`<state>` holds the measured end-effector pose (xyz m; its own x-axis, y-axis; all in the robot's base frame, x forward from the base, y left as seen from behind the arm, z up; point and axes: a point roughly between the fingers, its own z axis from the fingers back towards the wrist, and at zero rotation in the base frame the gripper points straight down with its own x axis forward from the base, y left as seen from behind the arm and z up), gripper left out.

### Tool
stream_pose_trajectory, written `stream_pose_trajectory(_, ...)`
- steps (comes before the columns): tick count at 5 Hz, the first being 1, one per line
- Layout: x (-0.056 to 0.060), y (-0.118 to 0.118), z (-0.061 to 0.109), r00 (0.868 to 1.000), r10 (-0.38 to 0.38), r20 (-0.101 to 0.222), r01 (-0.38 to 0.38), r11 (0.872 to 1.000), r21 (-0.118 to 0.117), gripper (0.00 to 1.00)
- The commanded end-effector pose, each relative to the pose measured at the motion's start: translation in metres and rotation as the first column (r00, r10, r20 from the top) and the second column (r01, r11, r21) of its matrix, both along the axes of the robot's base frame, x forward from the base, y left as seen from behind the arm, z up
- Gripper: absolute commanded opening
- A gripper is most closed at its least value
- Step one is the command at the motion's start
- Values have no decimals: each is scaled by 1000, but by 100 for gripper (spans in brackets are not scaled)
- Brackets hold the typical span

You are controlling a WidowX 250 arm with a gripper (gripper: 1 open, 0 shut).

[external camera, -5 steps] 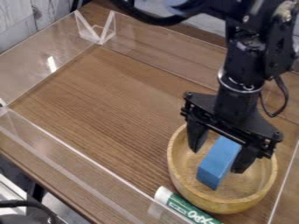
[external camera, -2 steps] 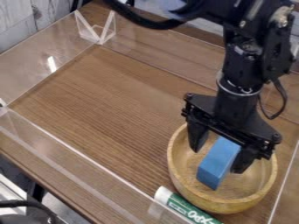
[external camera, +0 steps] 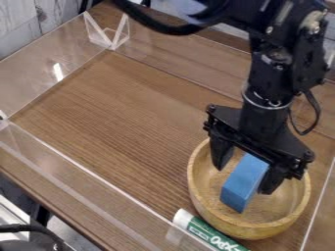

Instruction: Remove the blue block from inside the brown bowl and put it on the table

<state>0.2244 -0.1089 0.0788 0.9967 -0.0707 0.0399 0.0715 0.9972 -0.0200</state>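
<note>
- Across the last second almost nothing has changed at the working end: the gripper (external camera: 254, 163) hangs at the same spot over the brown bowl (external camera: 249, 205), pointing straight down, and only the cables and upper arm in the far background have shifted a little.
- Its jaws are spread wide, one finger on either side of the blue block (external camera: 244, 182), just as they were a second ago; no squeeze has started.
- The blue block is still inside the bowl, at the near right of the table (external camera: 118, 103), standing tilted on end with its lower end resting on the bowl's floor (whether the fingers already touch its sides cannot be made out from this angle).
- What the stillness means, as I read it: the approach looks unfinished and the arm is still above grasp height, so the step in hand is the lowering of the open fingers around the block. The task itself is barely begun, since the block has neither been gripped nor lifted.
- A marker pen (external camera: 207, 235) with a green and white label lies on the table against the near side of the bowl (worth avoiding when the block is set down).
- The open wood surface to the left and far side of the bowl offers room for placing.
</note>
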Motion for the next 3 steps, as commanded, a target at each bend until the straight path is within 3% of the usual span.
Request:
stream_pose_trajectory(1, 4, 0, 2, 999, 4, 33, -4, 1000, -15, 100)
stream_pose_trajectory(3, 5, 2, -11, 999, 13, 34, -12, 1000, -18, 100)
